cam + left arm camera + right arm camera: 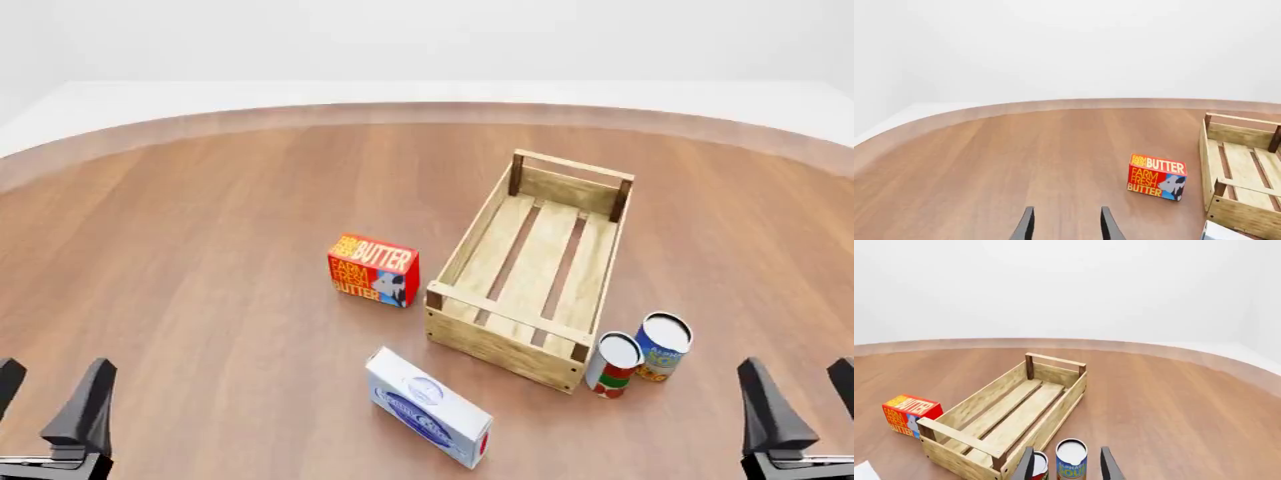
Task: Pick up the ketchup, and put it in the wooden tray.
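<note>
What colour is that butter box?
The butter box is red and orange with white lettering, clearest in the left wrist view.

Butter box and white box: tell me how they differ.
The butter box is red and orange with bold lettering; the white box is white with a blue oval mark. The butter box stands on a narrow side; the white box lies flat and looks longer. The butter box sits left of the tray; the white box lies nearer the arms. Both are rectangular cartons on the table, outside the tray.
</note>
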Motion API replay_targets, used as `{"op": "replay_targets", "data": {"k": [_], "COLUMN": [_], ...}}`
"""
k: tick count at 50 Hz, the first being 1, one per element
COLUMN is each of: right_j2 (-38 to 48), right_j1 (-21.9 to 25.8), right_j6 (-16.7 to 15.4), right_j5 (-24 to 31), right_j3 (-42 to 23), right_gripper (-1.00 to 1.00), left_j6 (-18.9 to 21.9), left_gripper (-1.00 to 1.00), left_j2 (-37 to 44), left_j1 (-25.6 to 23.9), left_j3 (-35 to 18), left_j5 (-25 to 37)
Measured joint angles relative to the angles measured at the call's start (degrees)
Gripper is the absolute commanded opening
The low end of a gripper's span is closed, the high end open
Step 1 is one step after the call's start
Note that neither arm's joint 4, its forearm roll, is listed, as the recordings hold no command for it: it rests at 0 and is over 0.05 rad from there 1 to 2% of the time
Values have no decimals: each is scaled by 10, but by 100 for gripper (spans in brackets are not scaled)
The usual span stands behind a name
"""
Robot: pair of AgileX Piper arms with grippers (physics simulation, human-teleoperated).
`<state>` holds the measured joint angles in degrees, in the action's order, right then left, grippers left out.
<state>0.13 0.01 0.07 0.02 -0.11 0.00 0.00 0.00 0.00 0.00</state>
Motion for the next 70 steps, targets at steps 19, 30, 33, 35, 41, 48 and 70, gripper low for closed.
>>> {"op": "replay_targets", "data": {"k": [19, 30, 33, 35, 41, 48, 70], "right_j2": [38, 106, 134, 151, 199, 256, 424], "right_j1": [26, 79, 96, 108, 138, 176, 307], "right_j6": [-18, -37, -41, -43, -45, -43, -28], "right_j5": [-6, -18, -26, -30, -36, -45, -63], "right_j3": [-9, -27, -33, -38, -56, -80, -169], "right_gripper": [100, 100, 100, 100, 100, 100, 100], "left_j6": [0, 0, 0, 0, 0, 0, 0], "left_gripper": [100, 100, 100, 100, 100, 100, 100], "left_j2": [0, 0, 0, 0, 0, 0, 0], "left_j1": [0, 0, 0, 0, 0, 0, 0], "left_j3": [0, 0, 0, 0, 0, 0, 0], "left_j5": [0, 0, 0, 0, 0, 0, 0]}}
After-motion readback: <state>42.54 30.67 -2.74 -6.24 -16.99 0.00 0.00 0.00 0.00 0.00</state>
